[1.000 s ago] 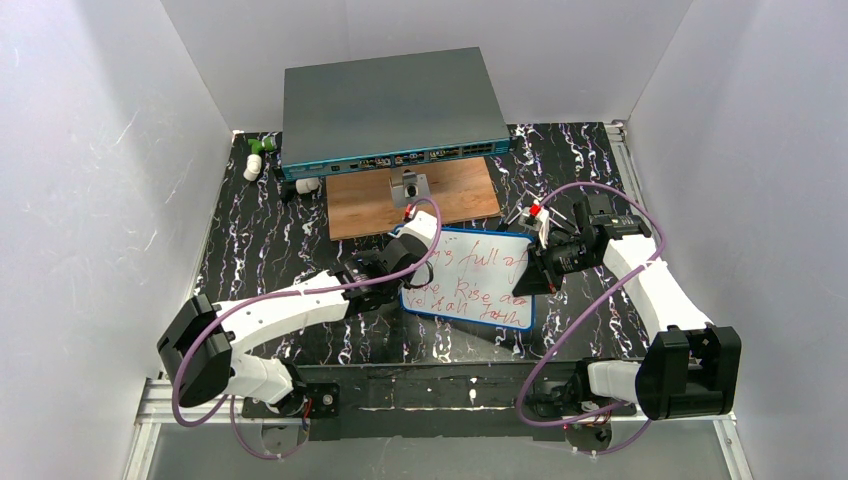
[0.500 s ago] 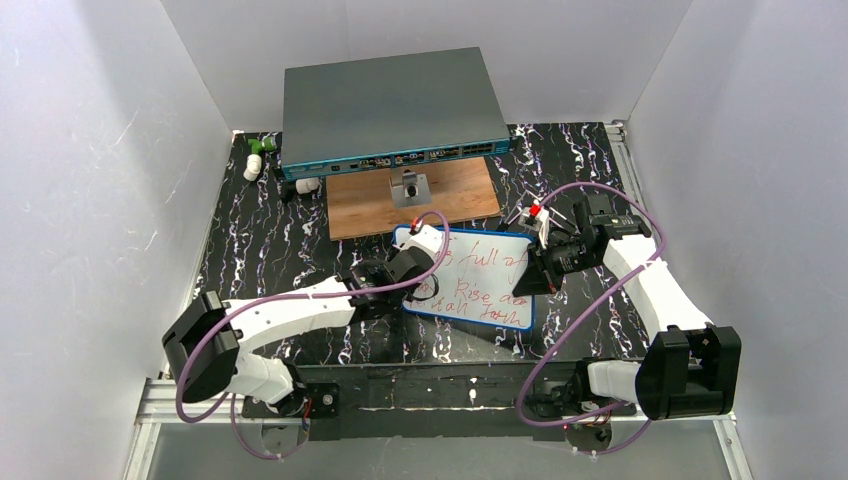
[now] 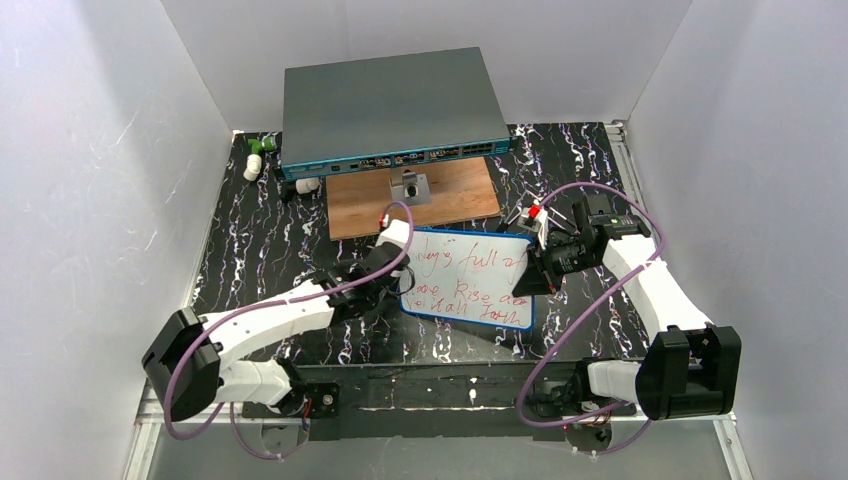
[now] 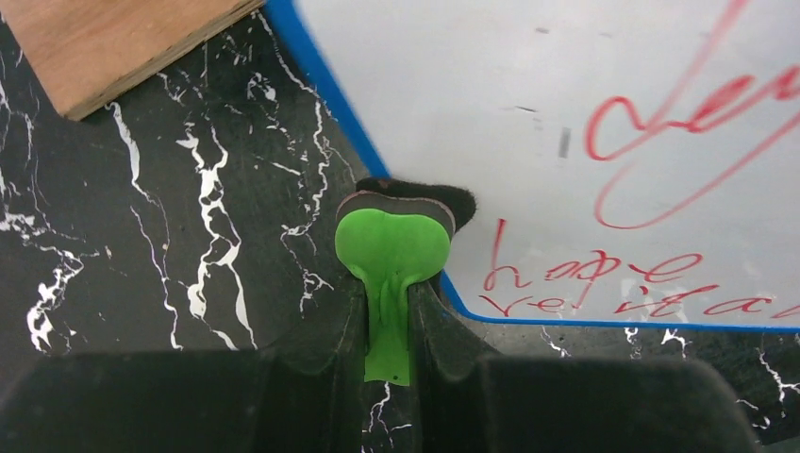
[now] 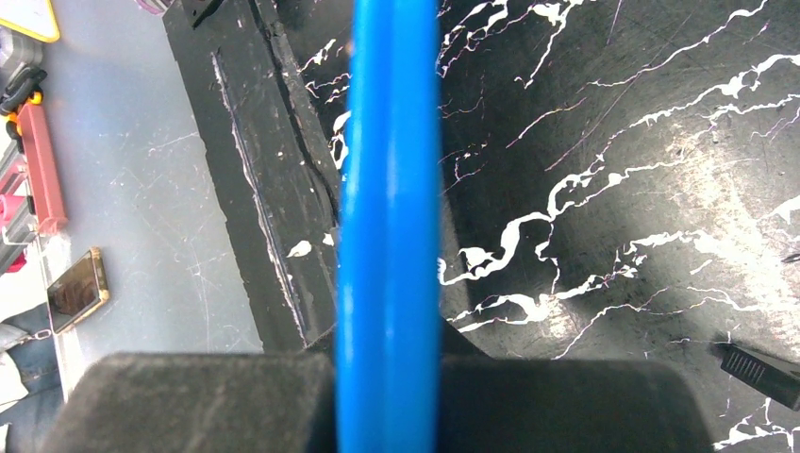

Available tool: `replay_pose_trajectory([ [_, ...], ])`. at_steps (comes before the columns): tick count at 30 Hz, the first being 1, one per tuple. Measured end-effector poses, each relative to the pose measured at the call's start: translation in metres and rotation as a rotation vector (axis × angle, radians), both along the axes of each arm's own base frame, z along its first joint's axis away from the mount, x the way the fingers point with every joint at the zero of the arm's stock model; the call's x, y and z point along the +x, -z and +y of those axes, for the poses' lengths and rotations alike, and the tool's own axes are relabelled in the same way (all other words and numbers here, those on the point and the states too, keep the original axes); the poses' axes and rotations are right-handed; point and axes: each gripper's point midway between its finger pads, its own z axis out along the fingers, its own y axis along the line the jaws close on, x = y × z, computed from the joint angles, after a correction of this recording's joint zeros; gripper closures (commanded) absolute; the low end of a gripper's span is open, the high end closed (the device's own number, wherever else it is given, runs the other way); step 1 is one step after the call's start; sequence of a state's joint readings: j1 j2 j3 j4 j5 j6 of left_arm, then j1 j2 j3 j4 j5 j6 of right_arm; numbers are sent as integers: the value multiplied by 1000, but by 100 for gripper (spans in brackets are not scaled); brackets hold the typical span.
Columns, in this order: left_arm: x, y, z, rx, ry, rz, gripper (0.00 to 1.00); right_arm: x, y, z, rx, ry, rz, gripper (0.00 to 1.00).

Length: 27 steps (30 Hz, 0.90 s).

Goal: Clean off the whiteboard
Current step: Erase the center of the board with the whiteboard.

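left hand (image 4: 389,316): we saw it clenched on the green eraser (image 4: 391,243), at the whiteboard (image 4: 566,85) edge
right hand (image 5: 389,370): clamped the blue frame (image 5: 389,189)
stroke: we judged flat, firm passes over the red writing (image 4: 698,118) best

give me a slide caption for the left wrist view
Left gripper holds a green eraser at the edge of the whiteboard
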<state>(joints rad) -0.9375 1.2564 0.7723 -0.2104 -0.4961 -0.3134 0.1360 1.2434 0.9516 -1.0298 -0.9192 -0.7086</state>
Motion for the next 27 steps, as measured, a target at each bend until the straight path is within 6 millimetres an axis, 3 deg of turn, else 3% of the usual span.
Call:
replay_pose_trajectory([
  [5,1,-4,9,-88,-56,22,100,-1,0,0,-1,-6,1,99],
  [13,-3,0,0,-120,-34,54,100,-3,0,0,-1,-4,14,99],
  [27,-14,27,2,-33,-30,123,100,-5,-1,0,-1,12,39,99],
])
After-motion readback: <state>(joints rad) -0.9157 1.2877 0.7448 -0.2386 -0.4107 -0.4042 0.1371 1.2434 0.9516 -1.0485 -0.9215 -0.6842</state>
